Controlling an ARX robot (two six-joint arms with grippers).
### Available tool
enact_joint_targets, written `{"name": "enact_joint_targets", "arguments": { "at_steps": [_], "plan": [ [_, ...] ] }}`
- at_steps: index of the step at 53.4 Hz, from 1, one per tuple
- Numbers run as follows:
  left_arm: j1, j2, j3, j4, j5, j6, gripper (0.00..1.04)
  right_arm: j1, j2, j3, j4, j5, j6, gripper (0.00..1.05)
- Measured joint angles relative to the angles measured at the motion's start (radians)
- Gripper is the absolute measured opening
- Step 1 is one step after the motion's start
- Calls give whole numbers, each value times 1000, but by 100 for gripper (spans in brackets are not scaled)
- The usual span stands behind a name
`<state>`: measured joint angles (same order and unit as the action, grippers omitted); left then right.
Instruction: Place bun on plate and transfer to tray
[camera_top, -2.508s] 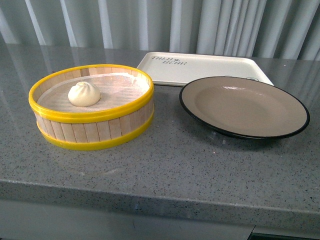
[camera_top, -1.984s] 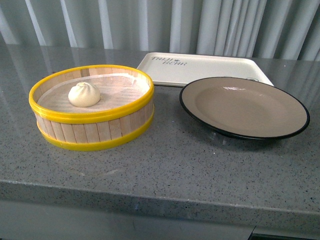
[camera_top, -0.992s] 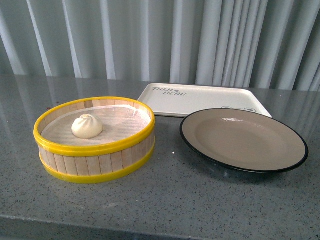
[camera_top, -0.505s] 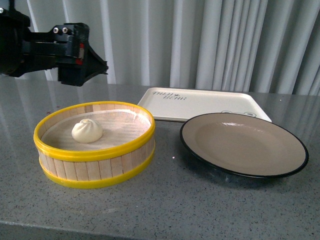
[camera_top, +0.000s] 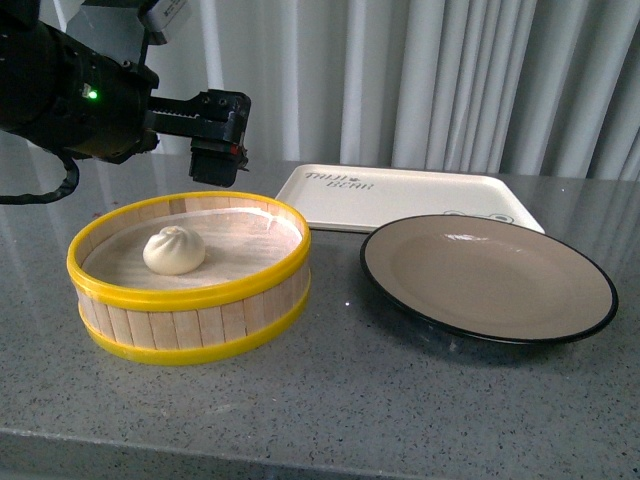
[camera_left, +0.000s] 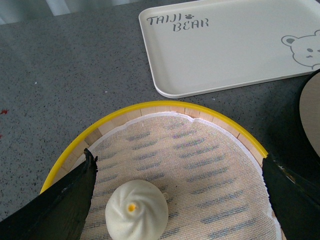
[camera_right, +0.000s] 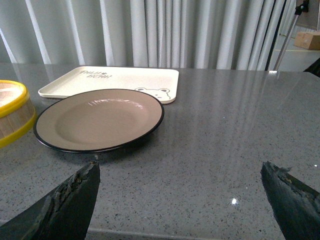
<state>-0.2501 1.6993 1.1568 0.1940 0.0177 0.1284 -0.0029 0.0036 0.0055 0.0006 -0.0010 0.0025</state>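
The bun (camera_top: 174, 250) lies left of centre on the cloth inside a yellow-rimmed steamer basket (camera_top: 190, 296). My left gripper (camera_top: 215, 168) hangs open above the basket's back rim, pointing down. In the left wrist view the bun (camera_left: 136, 215) sits between the two spread fingers, closer to one of them, with the left gripper (camera_left: 177, 165) well above it. The beige plate (camera_top: 490, 275) with a black rim stands bare to the right of the basket. Behind both lies the cream tray (camera_top: 400, 195). My right gripper (camera_right: 180, 170) is open over bare counter, short of the plate (camera_right: 100, 120).
Everything rests on a grey speckled counter (camera_top: 340, 400) with pale curtains behind. In the left wrist view the tray (camera_left: 225, 45) shows its lettering and bear drawing beyond the basket (camera_left: 165, 105). The right wrist view catches the basket (camera_right: 12, 112) and the tray (camera_right: 120, 80).
The left arm came into view from the upper left and has moved right and down, now over the basket's back rim. Bun, plate and tray have not moved.
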Motion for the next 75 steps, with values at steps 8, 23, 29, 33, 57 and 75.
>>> {"name": "enact_joint_targets", "arguments": {
  "at_steps": [8,23,29,33,57,75],
  "plan": [
    [-18,21,23,-32,-32,18,98,0,0,0,0,0,0,96],
    [-7,69,47,-108,-106,24,98,0,0,0,0,0,0,96],
    [2,87,66,-134,-108,2,98,0,0,0,0,0,0,96],
    [8,101,86,-149,-117,-11,98,0,0,0,0,0,0,96],
    [26,169,140,-196,-130,-97,98,0,0,0,0,0,0,96],
    [41,181,143,-202,-149,-98,98,0,0,0,0,0,0,96]
  ]
}}
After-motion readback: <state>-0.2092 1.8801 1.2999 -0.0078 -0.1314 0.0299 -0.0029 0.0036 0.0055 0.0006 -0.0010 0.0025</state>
